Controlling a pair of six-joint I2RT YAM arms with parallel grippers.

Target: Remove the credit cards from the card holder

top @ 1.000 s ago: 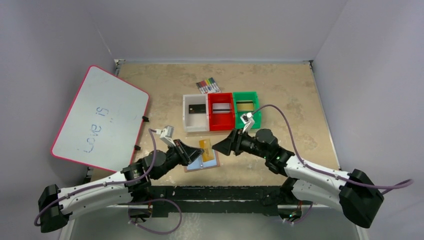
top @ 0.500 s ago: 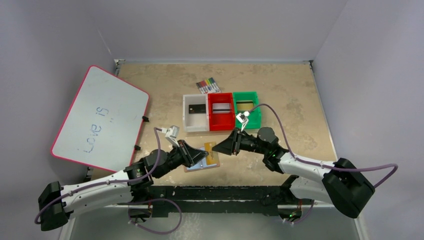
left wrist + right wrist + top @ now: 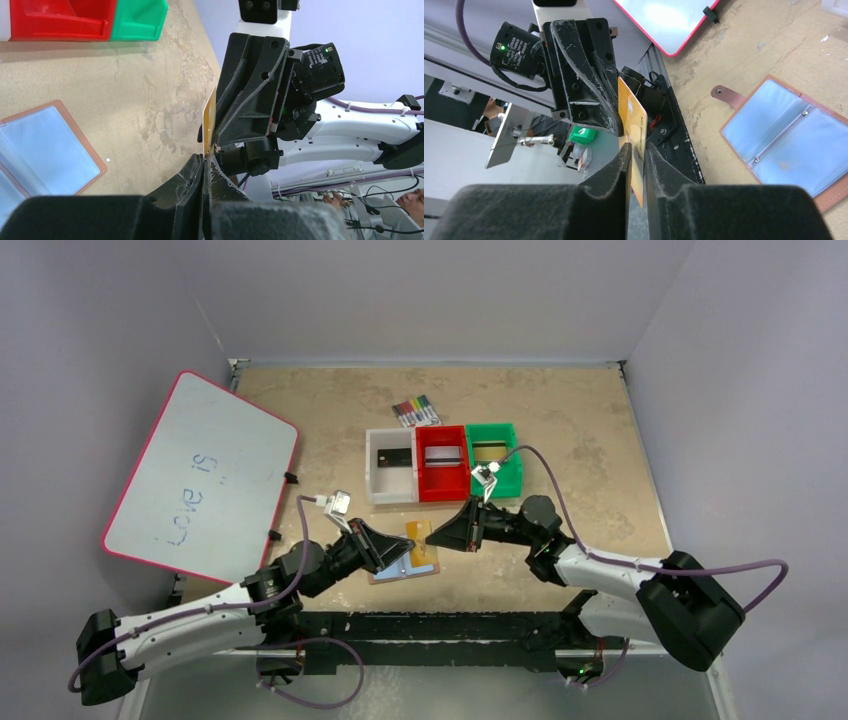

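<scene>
Since this looks like a handover of the gold card (image 3: pixel 418 537) from one arm to the other, the top view has the left gripper (image 3: pixel 393 552) and the right gripper (image 3: pixel 443 538) meeting nose to nose just above the card holder (image 3: pixel 403 572). The holder lies open by the middle of the surface's (image 3: pixel 570 430) near edge. Toward the surface's middle the white bin (image 3: pixel 372 485), red bin (image 3: pixel 442 483) and green bin (image 3: pixel 508 472) stand in a row, one of the credit cards (image 3: pixel 442 454) lying in each, so sorting seems well along. From the left wrist, the left jaws are pressed shut on the gold card's (image 3: pixel 209 120) lower edge, holding it upright so its free end reaches between the right jaws. The holder's blue pockets (image 3: pixel 45 145) show no card. From the right wrist, the right jaws stand narrow on either side of the card (image 3: pixel 631 115), ready to take it, though I cannot tell whether they pinch it.
</scene>
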